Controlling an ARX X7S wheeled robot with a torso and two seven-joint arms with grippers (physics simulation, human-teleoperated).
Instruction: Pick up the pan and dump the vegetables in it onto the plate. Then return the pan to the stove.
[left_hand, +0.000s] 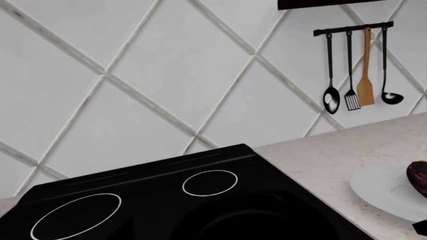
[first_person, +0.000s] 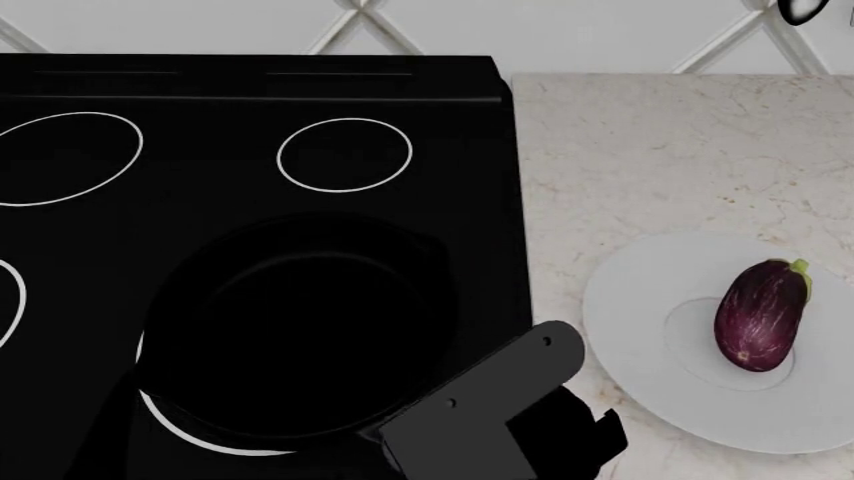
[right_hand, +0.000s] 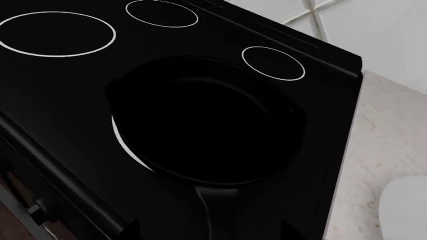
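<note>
Eggplant (first_person: 762, 314) on plate (first_person: 641, 330), pan (first_person: 300, 330) empty

We see flat, even, shadowless light with no clear source. The pan (first_person: 300, 330) nearly vanishes against the stove (first_person: 441, 130): black on black, only a faint rim edge separates them. The white plate (first_person: 641, 330) reads softly, without glare. The eggplant (first_person: 761, 314) shows a mild sheen. Edges stay sharp, and we notice no blur or lens distortion in any view.
</note>
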